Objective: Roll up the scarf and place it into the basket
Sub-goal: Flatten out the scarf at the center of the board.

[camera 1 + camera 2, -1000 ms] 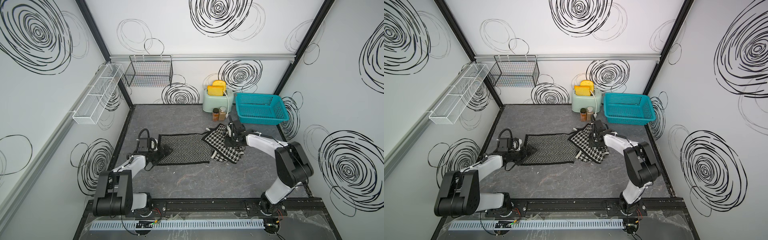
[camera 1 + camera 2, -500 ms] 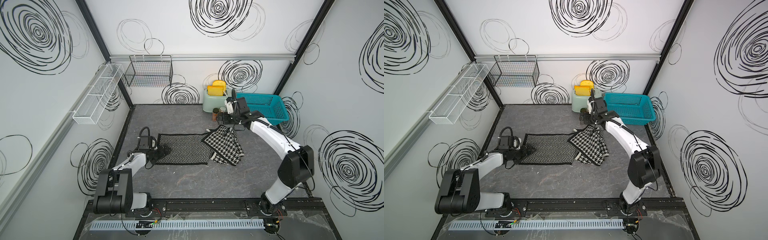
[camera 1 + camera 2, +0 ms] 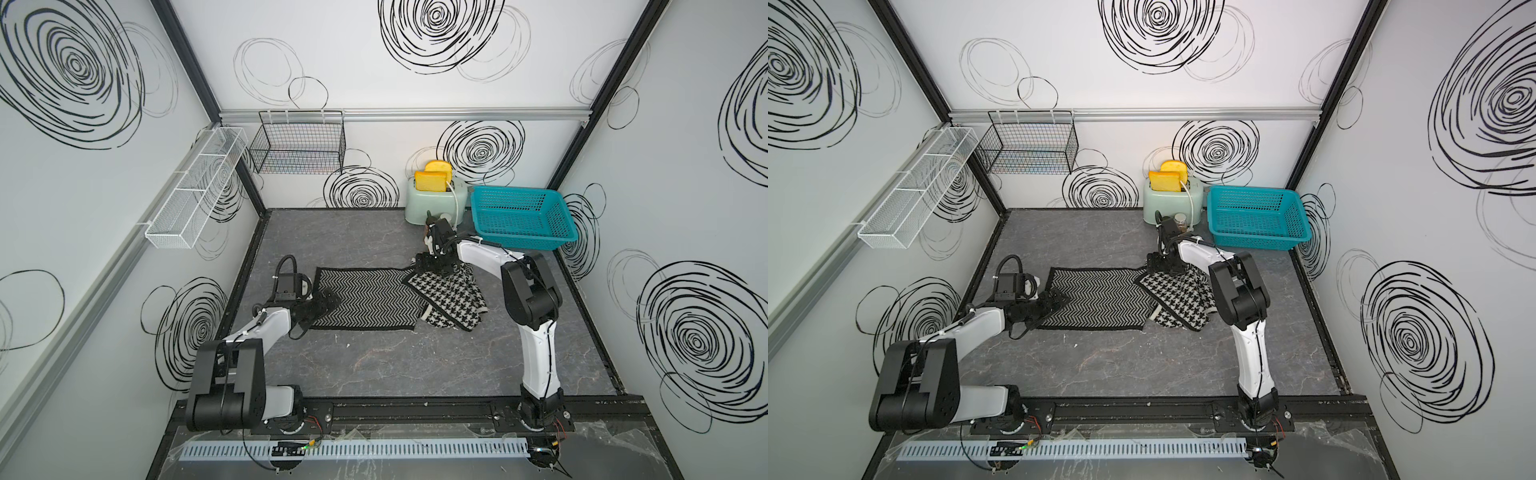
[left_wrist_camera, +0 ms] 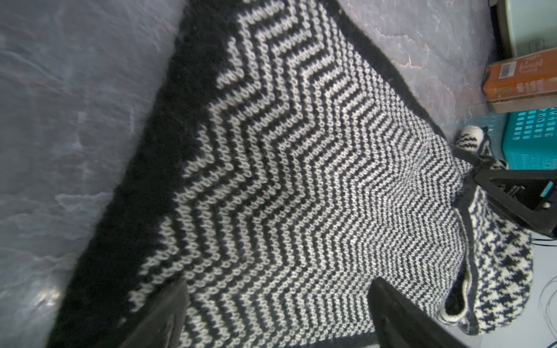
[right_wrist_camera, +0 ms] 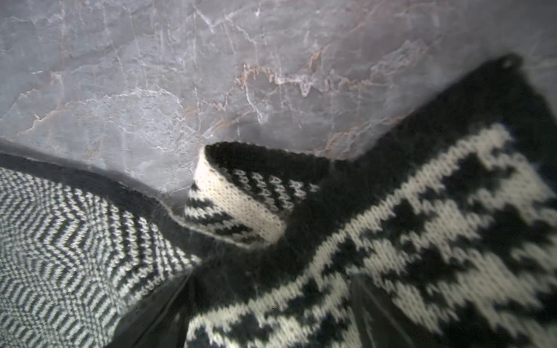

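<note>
Item: scarf (image 3: 365,303), flat, one end folded houndstooth-up. My left gripper (image 3: 330,298), jaws apart, straddles the other end, probably to start rolling. My right gripper (image 3: 430,266), also apart, sits over the fold.

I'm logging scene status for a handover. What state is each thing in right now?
scarf: lying flat, unrolled, one end folded over houndstooth-up.
basket: upright, nothing inside.
toaster: two slices sticking up from its slots.
black wire basket: hanging on the wall, nothing inside.
left tool: open, over the scarf's herringbone end.
right tool: open, over the folded end.
</note>
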You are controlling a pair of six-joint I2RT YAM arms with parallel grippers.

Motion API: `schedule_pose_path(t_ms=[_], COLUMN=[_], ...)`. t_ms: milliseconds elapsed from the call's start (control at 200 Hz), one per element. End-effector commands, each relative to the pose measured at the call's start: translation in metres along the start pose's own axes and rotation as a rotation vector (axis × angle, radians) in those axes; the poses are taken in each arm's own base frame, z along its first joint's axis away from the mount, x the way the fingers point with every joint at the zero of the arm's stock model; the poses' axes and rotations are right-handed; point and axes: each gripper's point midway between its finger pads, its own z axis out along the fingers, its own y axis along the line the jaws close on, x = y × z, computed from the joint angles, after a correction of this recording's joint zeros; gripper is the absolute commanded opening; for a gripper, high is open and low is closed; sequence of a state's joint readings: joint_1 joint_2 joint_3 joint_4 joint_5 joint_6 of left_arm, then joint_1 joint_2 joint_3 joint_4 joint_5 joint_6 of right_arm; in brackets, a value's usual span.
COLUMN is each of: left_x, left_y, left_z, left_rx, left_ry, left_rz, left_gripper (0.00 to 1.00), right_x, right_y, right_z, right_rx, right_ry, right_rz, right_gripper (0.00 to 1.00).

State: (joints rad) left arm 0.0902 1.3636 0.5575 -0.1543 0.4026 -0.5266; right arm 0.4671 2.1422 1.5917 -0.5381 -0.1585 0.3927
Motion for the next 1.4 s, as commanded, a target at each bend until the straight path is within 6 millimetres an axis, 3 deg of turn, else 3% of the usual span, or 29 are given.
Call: schedule_pose_path(t_ms=[0,170,335,445,730,945,1005,1115,1295,1395], left_x=[0.009,0.008,0.007,0.007,0.007,0.004,-0.002,-0.015,-0.027,-0.034], left_y=[0.017,0.019,0.023,0.025,0.039,0.069,0.079,0.094,0.103,0.115], left_z=[0.002,0.002,0.003,0.003,0.007,0.012,0.011,0.007,-0.001,-0.014], left_rx=[-0.046,-0.042,-0.048,-0.052,-0.077,-0.141,-0.157,-0.195,-0.248,-0.280], left_ry=[0.019,0.022,0.022,0.024,0.031,0.019,0.006,-0.019,-0.038,-0.075], left_rz=[-0.041,-0.048,-0.062,-0.072,-0.108,-0.201,-0.235,-0.263,-0.242,-0.268], left_gripper=[0.98,0.98,0.98,0.98,0.98,0.98,0.98,0.98,0.98,0.98], right_x=[0.002,0.003,-0.001,-0.005,-0.043,-0.080,-0.083,-0.080,-0.070,-0.077], right_y=[-0.003,-0.002,-0.007,-0.007,0.009,0.004,-0.002,-0.015,-0.032,-0.032], right_z=[-0.003,0.000,-0.007,-0.022,-0.123,-0.247,-0.271,-0.285,-0.276,-0.309], right_rx=[0.026,0.027,0.041,0.019,-0.021,-0.024,-0.016,-0.024,-0.015,-0.003], right_ry=[0.006,0.011,-0.003,-0.016,-0.213,-0.473,-0.515,-0.520,-0.495,-0.580], right_rz=[0.014,0.015,0.005,0.008,-0.047,-0.033,-0.033,-0.032,-0.026,-0.023], right_gripper=[0.71,0.43,0.24,0.00,0.00,0.00,0.00,0.00,0.00,0.00])
